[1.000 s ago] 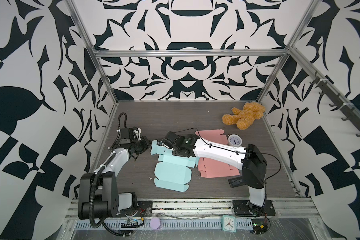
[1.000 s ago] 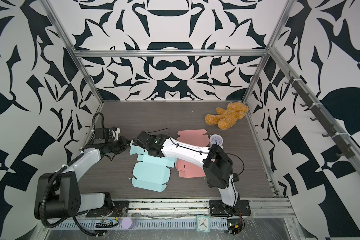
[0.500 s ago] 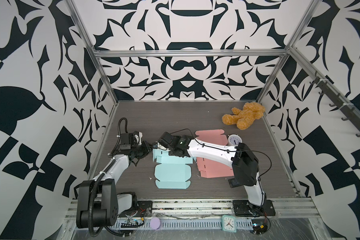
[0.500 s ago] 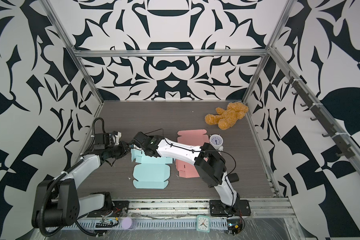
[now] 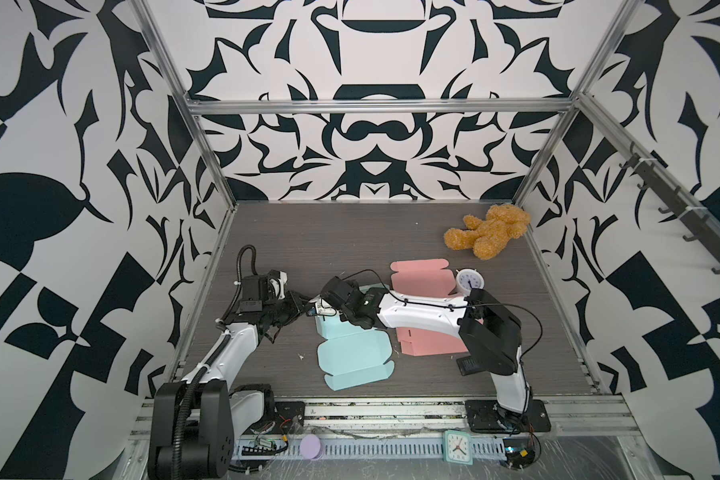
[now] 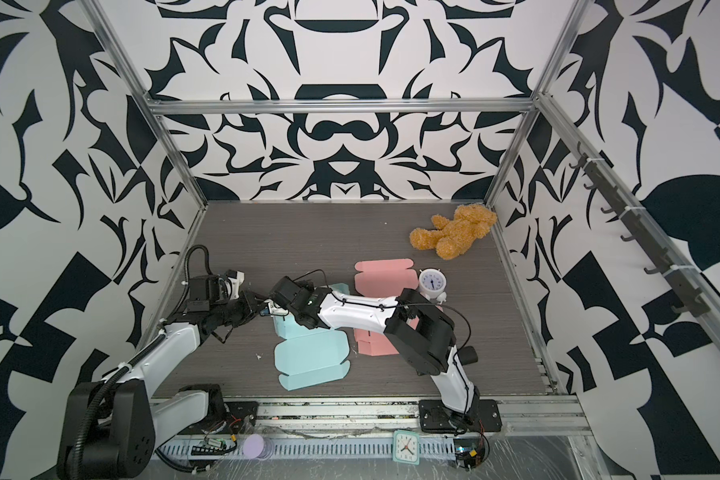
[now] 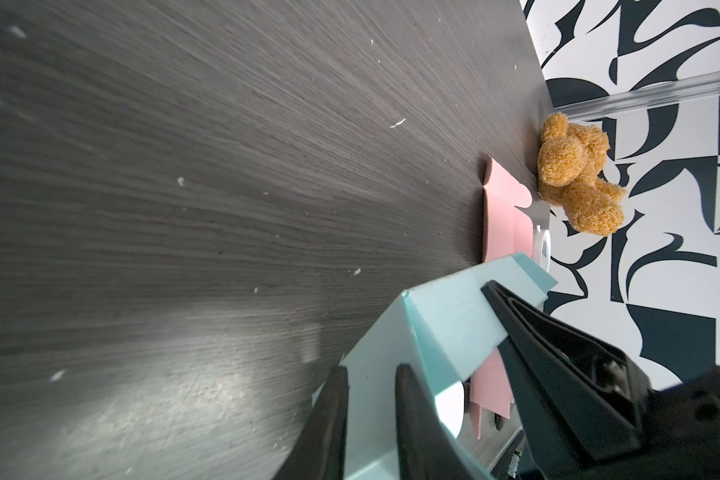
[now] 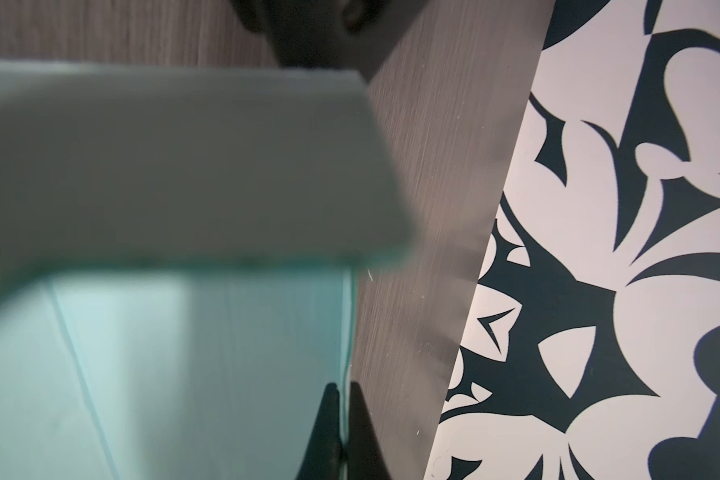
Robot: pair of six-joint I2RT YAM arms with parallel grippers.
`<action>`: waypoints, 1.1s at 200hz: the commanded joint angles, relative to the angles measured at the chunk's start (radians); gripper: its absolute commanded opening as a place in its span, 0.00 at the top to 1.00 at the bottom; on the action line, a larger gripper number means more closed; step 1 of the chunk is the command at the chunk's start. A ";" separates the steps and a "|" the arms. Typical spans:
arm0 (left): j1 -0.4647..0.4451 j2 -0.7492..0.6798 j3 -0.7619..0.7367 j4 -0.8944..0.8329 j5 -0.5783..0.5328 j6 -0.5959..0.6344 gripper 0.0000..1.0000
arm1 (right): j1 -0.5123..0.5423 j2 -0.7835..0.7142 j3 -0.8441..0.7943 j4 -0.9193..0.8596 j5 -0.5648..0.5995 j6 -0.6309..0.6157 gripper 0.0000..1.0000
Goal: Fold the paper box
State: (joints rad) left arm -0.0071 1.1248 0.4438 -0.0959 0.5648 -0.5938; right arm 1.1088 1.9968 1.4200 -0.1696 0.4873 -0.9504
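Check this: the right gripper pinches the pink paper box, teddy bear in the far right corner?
Wrong box: the right gripper pinches the light blue paper box, not the pink box, per the right wrist view. The teddy bear part stands.

A small room with black and white walls [image 5: 371,137] and a dark floor [image 5: 350,241].
3 walls show big black swirls and leaf shapes on white. Shiny metal bars [image 5: 375,107] run up the corners and across the back wall. The floor is dark grey-brown wood with thin lines, and tiny white bits [image 7: 398,122] lie on it. A black rail [image 5: 697,220] with hooks sits on the wall at the right in both top views. In the left wrist view, light makes a pale shiny patch [image 7: 192,374] on the floor.
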 commanded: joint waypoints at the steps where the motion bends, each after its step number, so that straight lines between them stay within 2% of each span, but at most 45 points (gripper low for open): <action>1: -0.006 -0.024 -0.040 0.053 0.006 -0.018 0.74 | 0.006 -0.068 -0.024 0.159 0.010 -0.080 1.00; 64: -0.011 -0.080 -0.081 0.094 0.000 -0.021 0.71 | -0.003 -0.061 -0.021 0.216 -0.023 -0.127 1.00; 116: -0.011 -0.084 -0.085 0.094 -0.032 -0.018 0.62 | -0.014 -0.075 -0.057 0.278 -0.014 -0.179 1.00; 175: -0.011 -0.003 -0.041 0.103 -0.072 -0.039 0.58 | -0.020 -0.102 -0.161 0.435 0.016 -0.239 1.00; 220: -0.012 0.017 -0.033 0.143 -0.093 -0.059 0.57 | -0.052 -0.092 -0.157 0.467 -0.035 -0.239 1.00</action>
State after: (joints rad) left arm -0.0143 1.1355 0.3794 0.0040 0.4919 -0.6357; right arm 1.0801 1.9419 1.2480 0.2207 0.4744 -1.1816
